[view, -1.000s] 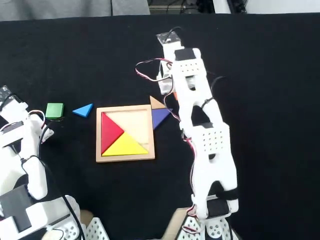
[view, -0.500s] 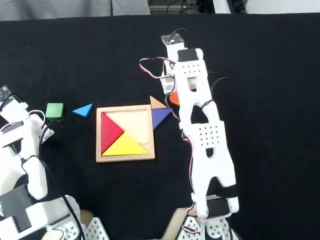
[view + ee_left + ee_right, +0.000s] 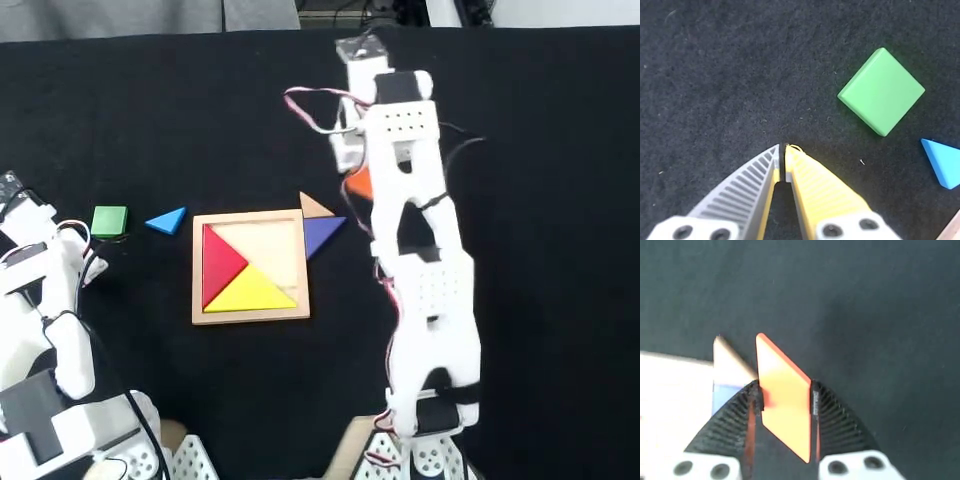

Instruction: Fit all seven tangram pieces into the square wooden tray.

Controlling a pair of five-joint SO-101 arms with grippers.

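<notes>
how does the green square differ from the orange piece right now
The green square lies loose and flat on the table, while the orange piece is clamped in the right tool. The green square has right-angled corners; the orange piece is a slanted parallelogram. The green square sits left of the tray, the orange piece off its right side. Both are outside the tray.

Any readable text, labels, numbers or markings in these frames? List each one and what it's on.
None: no word, number or sign can be read anywhere.
The wooden tray is bare wood.
The green square, red triangle, yellow triangle and orange piece are plain colour.
The white arm shells show holes but no legible print.
</notes>
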